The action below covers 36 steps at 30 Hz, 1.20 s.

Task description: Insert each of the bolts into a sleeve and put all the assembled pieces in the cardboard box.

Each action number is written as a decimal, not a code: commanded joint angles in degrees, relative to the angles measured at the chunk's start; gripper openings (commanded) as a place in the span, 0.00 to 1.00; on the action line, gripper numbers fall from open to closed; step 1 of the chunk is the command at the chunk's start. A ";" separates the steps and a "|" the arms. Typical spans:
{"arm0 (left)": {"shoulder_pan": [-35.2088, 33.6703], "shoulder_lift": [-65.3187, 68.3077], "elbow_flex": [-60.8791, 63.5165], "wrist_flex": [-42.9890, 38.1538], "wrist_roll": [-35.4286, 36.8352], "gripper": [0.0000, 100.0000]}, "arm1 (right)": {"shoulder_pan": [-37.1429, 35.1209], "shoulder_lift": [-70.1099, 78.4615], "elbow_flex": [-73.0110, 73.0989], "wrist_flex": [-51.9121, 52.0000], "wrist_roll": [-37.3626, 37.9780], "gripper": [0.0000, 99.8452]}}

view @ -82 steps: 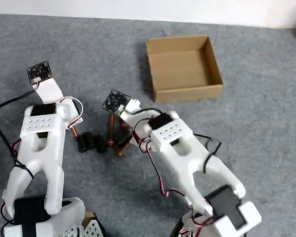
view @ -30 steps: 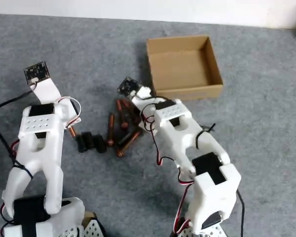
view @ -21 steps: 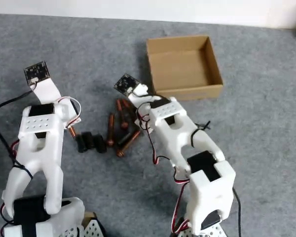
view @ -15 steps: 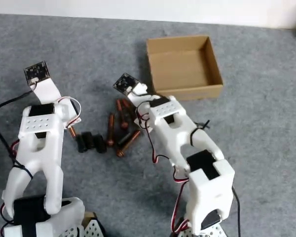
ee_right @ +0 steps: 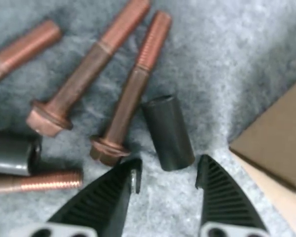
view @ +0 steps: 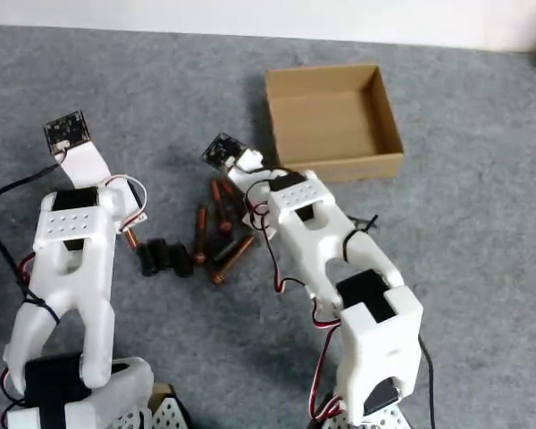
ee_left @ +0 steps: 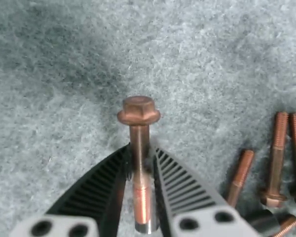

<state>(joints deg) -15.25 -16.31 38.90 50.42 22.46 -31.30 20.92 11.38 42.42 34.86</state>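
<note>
Standing empty at the far side, the cardboard box awaits pieces. The right gripper has swung from the loose bolts toward the box and now rests spread just short of a black sleeve on the carpet, likely its next pick. The left gripper stays pinched on a bolt, ready for mating.

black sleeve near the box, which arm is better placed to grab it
Right. The right gripper is open just short of the black sleeve; the left gripper is shut on a copper bolt.
</note>
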 commanded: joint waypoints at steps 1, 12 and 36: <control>0.04 -2.51 -0.75 -1.41 -0.53 0.01 | -3.56 -0.57 -2.95 -0.22 1.41 0.18; 0.04 -2.42 -0.75 -1.41 -0.53 0.01 | -4.79 8.92 -9.45 2.42 2.02 0.18; 0.04 -2.24 -0.48 -2.55 -0.53 0.01 | -3.91 4.70 -9.19 9.63 1.85 0.00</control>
<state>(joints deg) -15.25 -16.31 38.90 50.42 22.46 -32.26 29.27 1.36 50.07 36.18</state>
